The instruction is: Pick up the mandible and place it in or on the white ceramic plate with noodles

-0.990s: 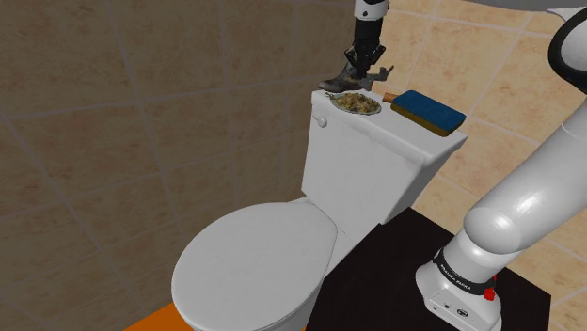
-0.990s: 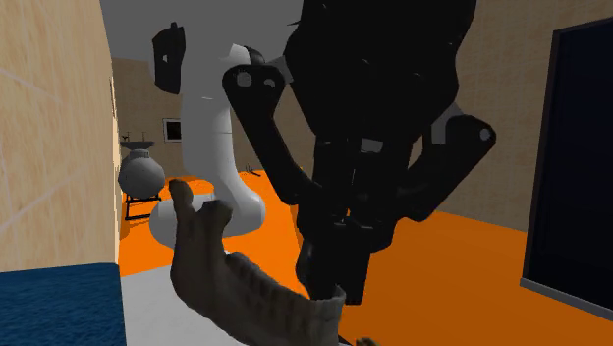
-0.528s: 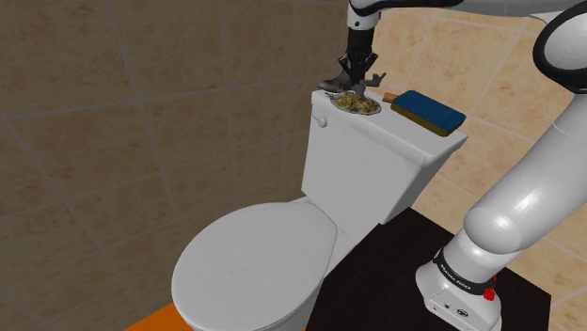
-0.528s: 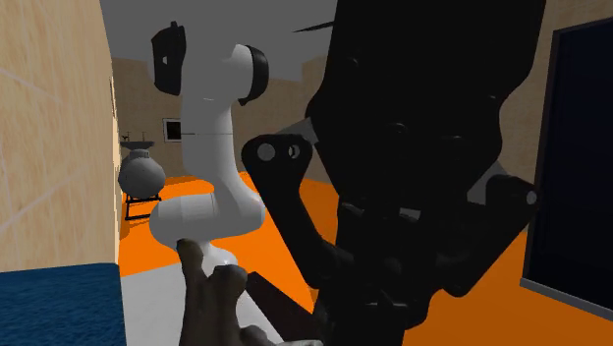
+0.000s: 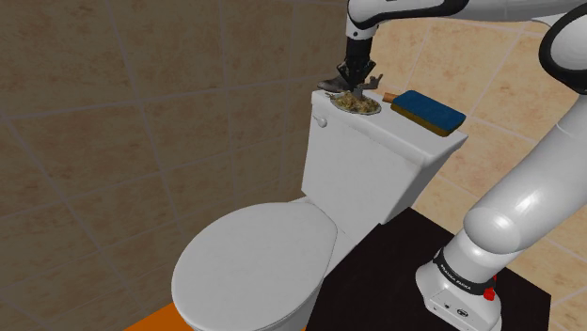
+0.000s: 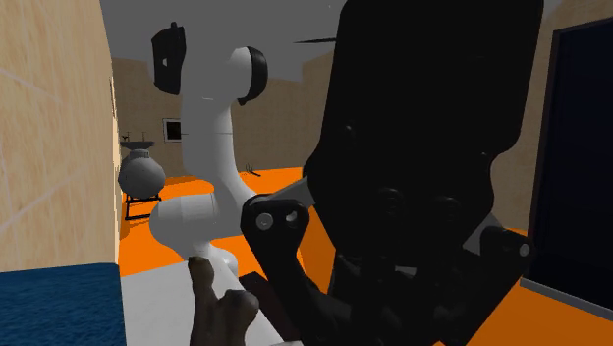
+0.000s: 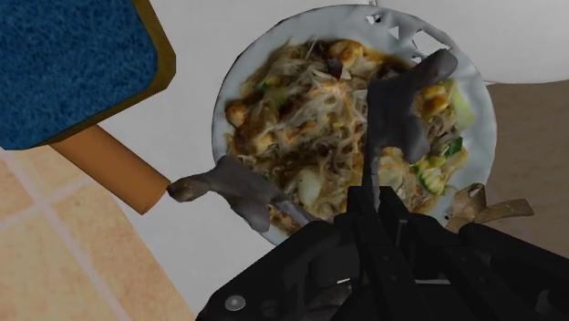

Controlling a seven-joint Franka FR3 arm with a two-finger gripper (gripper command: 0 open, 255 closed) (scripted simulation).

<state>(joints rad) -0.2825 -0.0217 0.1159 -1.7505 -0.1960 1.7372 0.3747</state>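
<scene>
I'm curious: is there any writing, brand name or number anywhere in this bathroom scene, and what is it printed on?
On the dark band at the arm's base: a short line of white lettering, too small to read.
On the toilet tank, the blue brush, the plate and the mandible: no text at all.
</scene>
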